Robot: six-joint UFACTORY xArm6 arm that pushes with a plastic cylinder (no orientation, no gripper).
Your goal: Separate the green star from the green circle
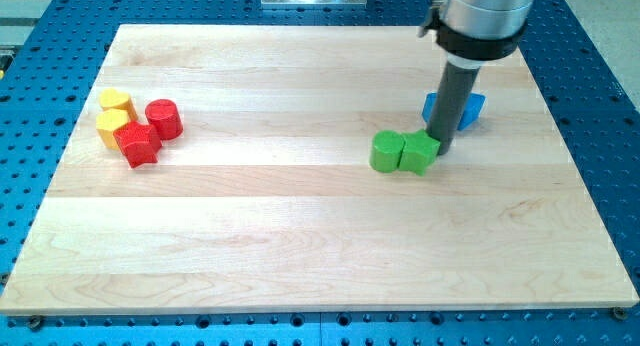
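The green circle (385,151) and the green star (420,153) sit side by side and touching, right of the board's middle, the circle on the view's left. My tip (443,144) is at the star's upper right edge, touching or nearly touching it. The rod rises from there toward the view's top.
A blue block (471,110) lies just behind the rod, partly hidden by it. At the view's left is a cluster: a yellow heart (115,99), a yellow block (112,123), a red cylinder (164,118) and a red star (138,144). The wooden board (300,236) lies on a blue perforated table.
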